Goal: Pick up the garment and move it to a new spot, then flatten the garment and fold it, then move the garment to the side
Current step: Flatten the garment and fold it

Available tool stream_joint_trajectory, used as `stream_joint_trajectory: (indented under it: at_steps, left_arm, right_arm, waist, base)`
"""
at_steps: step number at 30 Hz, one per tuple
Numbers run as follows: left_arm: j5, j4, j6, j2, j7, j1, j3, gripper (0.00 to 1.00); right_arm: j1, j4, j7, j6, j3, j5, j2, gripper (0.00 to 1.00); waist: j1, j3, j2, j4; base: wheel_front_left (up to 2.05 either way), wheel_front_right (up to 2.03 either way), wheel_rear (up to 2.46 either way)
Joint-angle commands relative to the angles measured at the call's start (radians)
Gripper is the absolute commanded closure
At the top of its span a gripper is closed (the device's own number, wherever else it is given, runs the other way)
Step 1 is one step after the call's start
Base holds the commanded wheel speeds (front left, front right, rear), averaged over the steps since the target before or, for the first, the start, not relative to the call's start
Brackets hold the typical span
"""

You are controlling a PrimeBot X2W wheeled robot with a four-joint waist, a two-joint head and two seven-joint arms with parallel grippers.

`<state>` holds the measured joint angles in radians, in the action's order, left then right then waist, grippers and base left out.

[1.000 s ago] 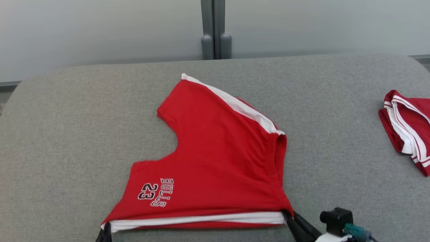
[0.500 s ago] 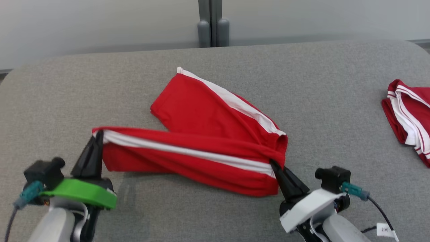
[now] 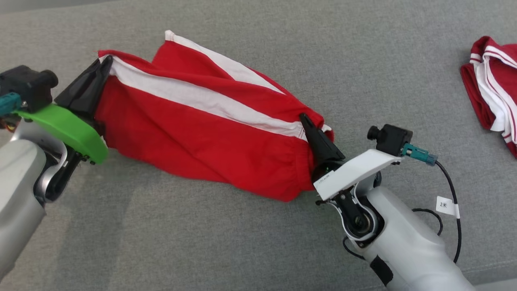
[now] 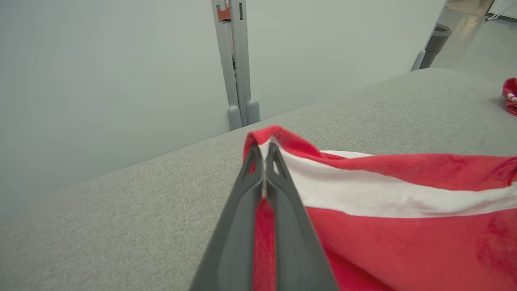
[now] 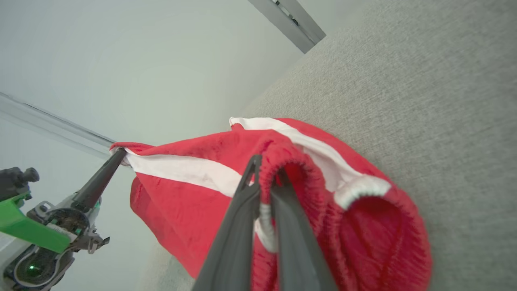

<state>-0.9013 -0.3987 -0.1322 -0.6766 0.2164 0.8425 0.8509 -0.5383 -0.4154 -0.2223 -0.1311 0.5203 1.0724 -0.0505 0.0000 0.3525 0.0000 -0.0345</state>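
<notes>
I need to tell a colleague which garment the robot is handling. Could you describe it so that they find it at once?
Start from the grey table. On it, red shorts with a white side stripe are stretched between the left gripper and the right gripper, each shut on one end. The other red and white garment lies folded and untouched at the table's right edge.

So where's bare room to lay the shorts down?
Broad bare grey surface on the robot's side of the red shorts, between left gripper and right gripper; another patch between the right gripper and the folded red garment. Crowded at that far-right edge.
</notes>
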Motion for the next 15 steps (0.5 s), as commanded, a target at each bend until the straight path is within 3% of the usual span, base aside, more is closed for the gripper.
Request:
stream_joint_trajectory:
  at_steps: [1, 7, 15]
  left_arm:
    - [-0.020, -0.005, 0.003, -0.023, -0.003, 0.045, 0.039, 1.00]
    - [-0.109, -0.014, 0.003, -0.077, 0.009, 0.191, 0.214, 1.00]
    - [-0.203, -0.045, 0.003, -0.120, 0.036, 0.312, 0.335, 1.00]
  right_arm:
    - [-0.022, 0.007, -0.010, 0.001, 0.012, 0.042, -0.002, 1.00]
    - [-0.053, 0.027, -0.031, 0.001, 0.040, 0.191, -0.004, 1.00]
    - [-0.027, 0.079, -0.042, 0.002, 0.033, 0.237, -0.010, 1.00]
  waist:
    - [0.0000, 0.092, 0.0000, -0.081]
    - [0.0000, 0.130, 0.0000, -0.121]
    - [0.0000, 0.152, 0.0000, -0.162]
  base:
    - [0.00, 0.00, 0.00]
    - [0.00, 0.00, 0.00]
    - [0.00, 0.00, 0.00]
